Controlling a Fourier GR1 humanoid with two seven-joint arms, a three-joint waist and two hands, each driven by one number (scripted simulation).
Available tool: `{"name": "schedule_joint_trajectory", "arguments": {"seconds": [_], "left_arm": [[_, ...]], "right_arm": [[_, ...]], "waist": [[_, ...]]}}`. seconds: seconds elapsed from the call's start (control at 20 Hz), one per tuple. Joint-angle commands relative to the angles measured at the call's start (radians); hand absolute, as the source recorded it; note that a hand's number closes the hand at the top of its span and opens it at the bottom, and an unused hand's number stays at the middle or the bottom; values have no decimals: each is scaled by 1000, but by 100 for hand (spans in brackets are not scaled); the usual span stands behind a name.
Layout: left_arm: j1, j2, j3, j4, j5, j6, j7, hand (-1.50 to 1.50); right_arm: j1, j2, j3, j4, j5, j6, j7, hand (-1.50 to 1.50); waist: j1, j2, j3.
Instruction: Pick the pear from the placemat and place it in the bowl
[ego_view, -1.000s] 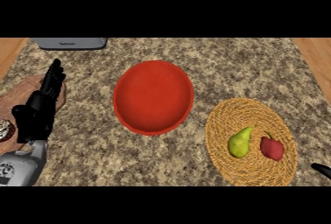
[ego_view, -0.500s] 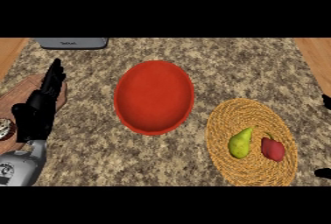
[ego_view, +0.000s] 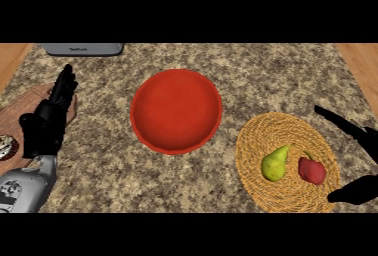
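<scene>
The pear (ego_view: 275, 163) lies on the woven placemat (ego_view: 260, 136), beside a red fruit (ego_view: 312, 170), left of the right hand (ego_view: 353, 133). That hand, partly out of frame, looks spread, fingers apart, holding nothing. The red bowl (ego_view: 176, 111) sits left of the placemat. The left hand (ego_view: 49, 122) rests open at the left edge.

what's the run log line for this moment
right hand: open, beside placemat | pear: on placemat | bowl: empty | left hand: resting

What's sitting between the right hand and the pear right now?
In the head view, a red fruit lies on the placemat between the right hand and the pear.
</scene>
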Motion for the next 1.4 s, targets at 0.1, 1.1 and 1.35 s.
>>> {"name": "schedule_joint_trajectory", "arguments": {"seconds": [0.1, 1.1, 1.35], "left_arm": [[28, -28, 6, -54, -31, -8, 27, 0], [13, -124, 109, -26, -117, -91, 11, 0], [12, -155, 131, -3, -142, -111, 9, 0]], "right_arm": [[-59, 39, 76, -2, 84, 79, 124, -150], [-144, 350, 155, 273, 441, 15, 158, -150], [-263, 337, 82, 468, 480, 67, 53, -150]], "waist": [[2, -1, 1], [-1, 0, 1], [1, 1, 1]]}}
